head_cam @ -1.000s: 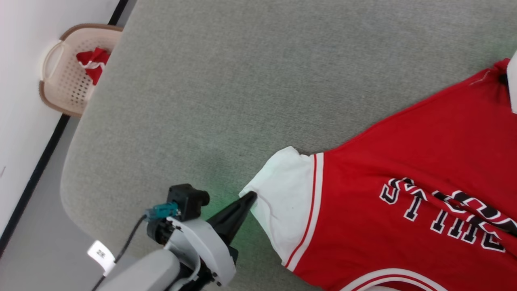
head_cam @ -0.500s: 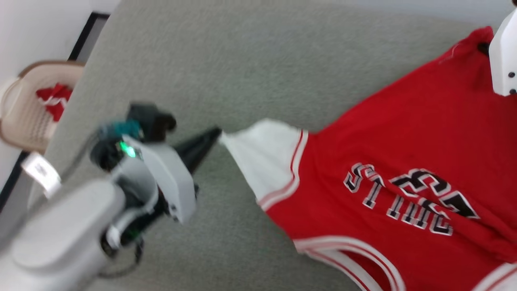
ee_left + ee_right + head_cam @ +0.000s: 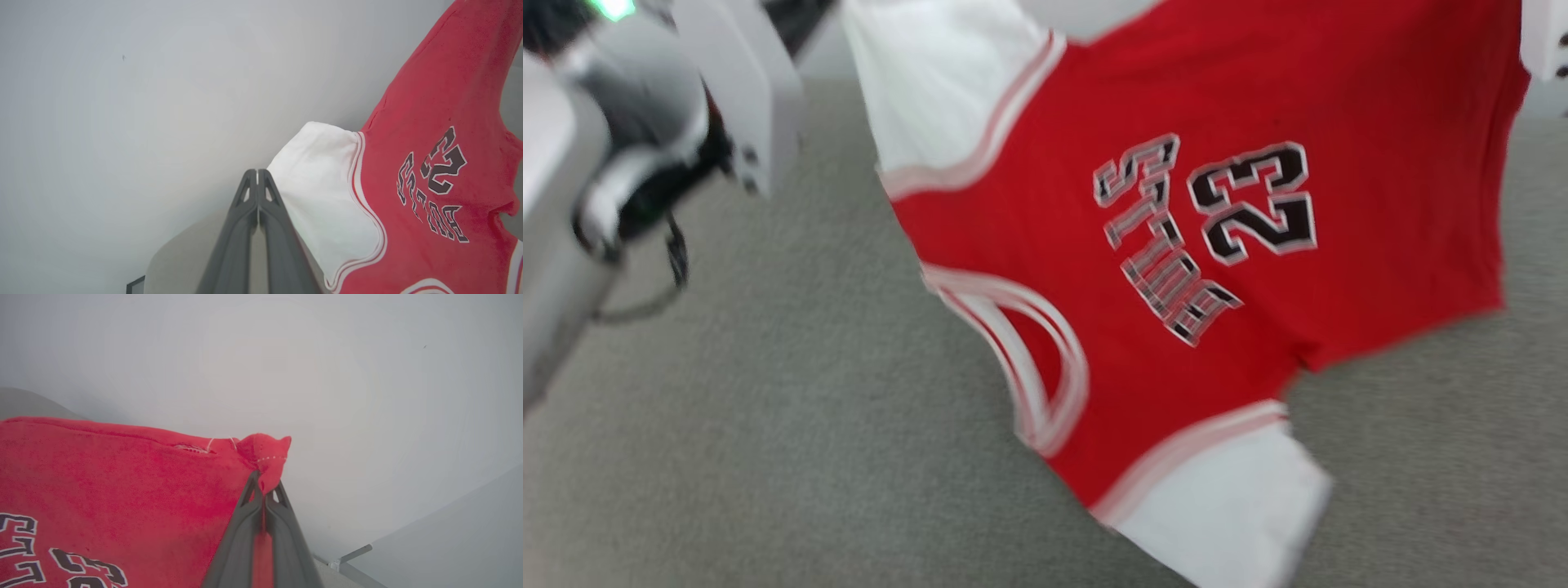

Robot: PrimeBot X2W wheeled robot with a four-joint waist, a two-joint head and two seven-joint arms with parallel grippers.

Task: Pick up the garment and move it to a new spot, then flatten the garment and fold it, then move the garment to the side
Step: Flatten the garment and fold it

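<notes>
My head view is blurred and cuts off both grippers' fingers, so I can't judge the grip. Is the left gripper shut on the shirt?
Observer: Yes. In the left wrist view the left gripper is shut, pinching the corner of the shirt's white sleeve at its tips.
Operator: And the right gripper?
Observer: The right gripper is shut on a red corner of the shirt; red cloth shows between its fingers.
</notes>
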